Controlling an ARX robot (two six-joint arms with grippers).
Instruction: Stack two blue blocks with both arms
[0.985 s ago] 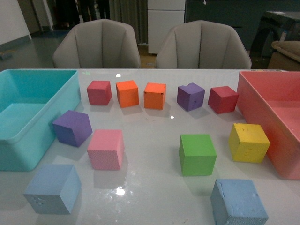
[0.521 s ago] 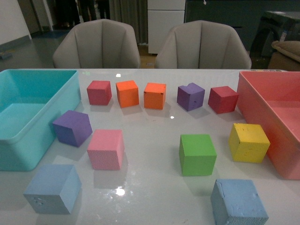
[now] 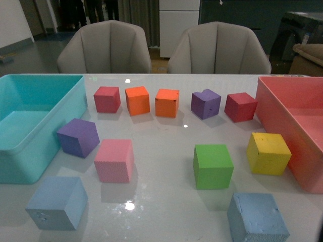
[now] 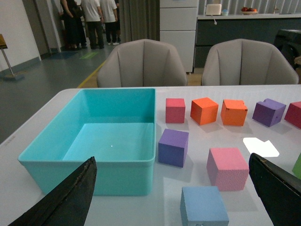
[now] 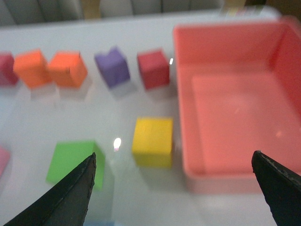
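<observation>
One blue block sits by the worktop's near-left corner, the other blue block by the near-right corner. Left claw aims level toward the far edge, right claw tilts downward. Both gape wide, holding nothing.

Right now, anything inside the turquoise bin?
Nothing visible inside the turquoise bin: the left wrist view shows bare floor and walls. Its near wall hides a strip of floor closest to the camera, so that strip cannot be checked. The purple cube sits outside, beside it.
</observation>
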